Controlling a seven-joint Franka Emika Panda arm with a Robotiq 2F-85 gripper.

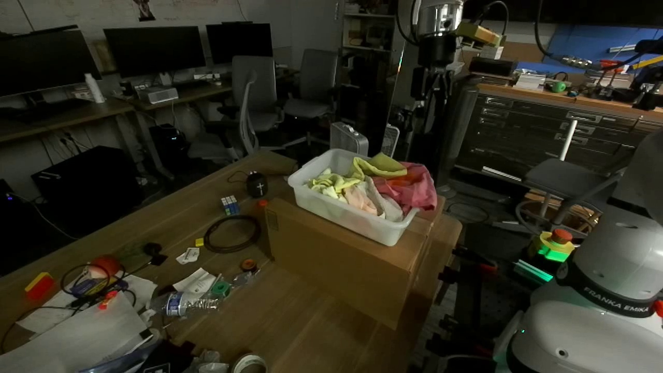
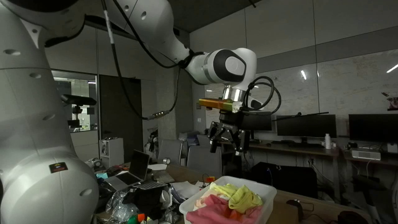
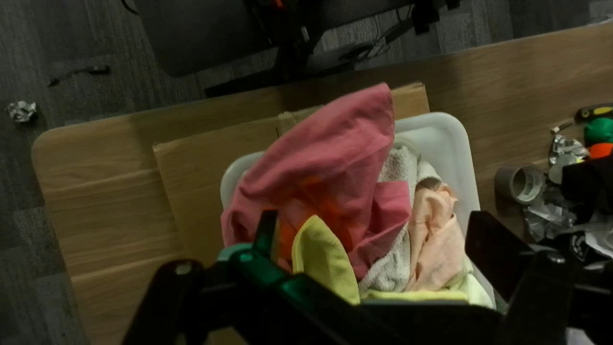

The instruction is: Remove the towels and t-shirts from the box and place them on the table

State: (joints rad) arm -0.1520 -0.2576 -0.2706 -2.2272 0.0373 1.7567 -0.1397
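A white plastic box (image 1: 344, 220) stands on a cardboard carton and holds several crumpled cloths. A pink cloth with an orange patch (image 3: 335, 139) hangs over one end of the box; it shows in both exterior views (image 1: 414, 189) (image 2: 211, 211). A yellow cloth (image 2: 245, 199) lies on top, beside the pink one. A white terry cloth (image 3: 395, 258) and a peach cloth (image 3: 433, 239) lie next to them. My gripper (image 2: 226, 151) is open and empty, in the air above the box. In the wrist view its fingers (image 3: 373, 225) are spread wide over the cloths. Lower layers are hidden.
The cardboard carton (image 1: 331, 264) sits near a table edge. The wooden table (image 1: 290, 316) also bears a coiled cable (image 1: 232, 248), a puzzle cube (image 1: 230, 205), a plastic bottle (image 1: 189, 304), papers and a tape roll (image 3: 519, 183). A laptop (image 2: 133, 174) stands farther along.
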